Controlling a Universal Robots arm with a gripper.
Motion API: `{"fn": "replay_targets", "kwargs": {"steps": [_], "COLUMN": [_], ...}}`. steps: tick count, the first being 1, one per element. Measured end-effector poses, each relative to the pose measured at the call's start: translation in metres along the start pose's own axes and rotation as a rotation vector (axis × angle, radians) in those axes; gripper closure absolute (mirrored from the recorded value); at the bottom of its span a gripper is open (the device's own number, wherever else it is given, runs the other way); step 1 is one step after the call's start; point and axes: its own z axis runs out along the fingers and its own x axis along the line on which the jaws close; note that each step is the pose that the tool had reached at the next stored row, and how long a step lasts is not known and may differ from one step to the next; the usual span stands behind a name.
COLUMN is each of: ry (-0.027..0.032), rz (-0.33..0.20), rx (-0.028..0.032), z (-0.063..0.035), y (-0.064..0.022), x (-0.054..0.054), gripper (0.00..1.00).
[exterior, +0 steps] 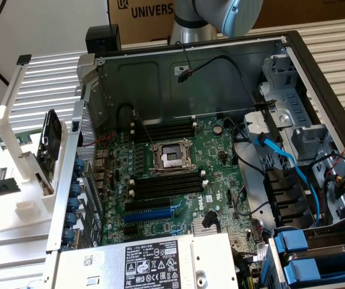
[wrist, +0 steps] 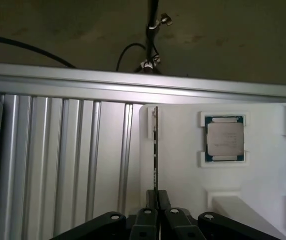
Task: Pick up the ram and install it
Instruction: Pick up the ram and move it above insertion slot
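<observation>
Wrist view: the black, angular end effector (wrist: 156, 200) is drawn narrow, its fingers pinching the near end of the ram (wrist: 155, 150). The ram is a thin green stick seen edge-on, held upright above a smooth white moulded tray (wrist: 182, 170). Beside it, a square recess in the tray holds a flat silver processor (wrist: 224, 138). The tray sits on a ribbed aluminium worktop (wrist: 58, 160), with a metal rail (wrist: 133, 82) beyond. In the exterior view, an open steel computer case (exterior: 160, 72) holds a green motherboard (exterior: 184, 205) with long black slots (exterior: 166, 185).
</observation>
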Motion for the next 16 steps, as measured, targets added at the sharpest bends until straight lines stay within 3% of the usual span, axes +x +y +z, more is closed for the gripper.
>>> {"fn": "replay_targets", "kwargs": {"steps": [12,13,14,16], "ry": [0.0003,0.0003,0.0015,0.0036], "rz": [0.023,0.025,0.031,0.034], "rx": [-0.0001,-0.0001,-0.0001,-0.0004], "z": [-0.0421,-0.0465,-0.0599,-0.0693], "y": [0.001,0.001,0.0008,-0.0012], "x": [0.0,0.0,0.0,0.0], "gripper": [0.88,0.88,0.88,0.88]}}
